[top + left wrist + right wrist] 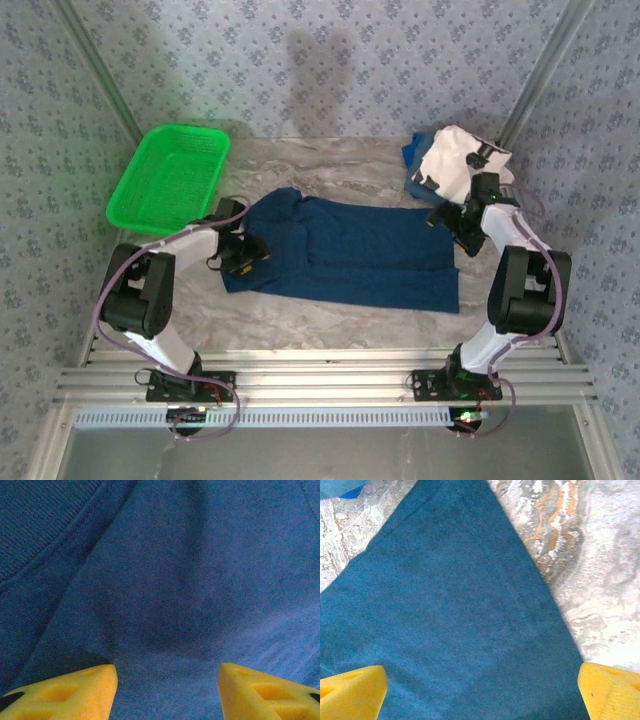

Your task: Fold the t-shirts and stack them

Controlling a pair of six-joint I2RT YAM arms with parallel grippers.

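Observation:
A dark navy t-shirt [350, 255] lies across the middle of the table with its far side folded over lengthwise. My left gripper [245, 255] is low over its left end, near the collar [40, 540]. It stands open, its yellow fingertips [70, 692] apart with smooth cloth [170, 605] between them. My right gripper [455, 222] hovers at the shirt's far right corner [445, 605], open wide with nothing between its fingers. At the back right, a white t-shirt with black marks [458, 160] lies bunched on another blue t-shirt [412, 155].
A green plastic basket [170, 175] stands at the back left. Bare marbled table [600, 570] shows just right of the shirt's corner and along the near edge [330, 325]. Patterned walls close in the back and sides.

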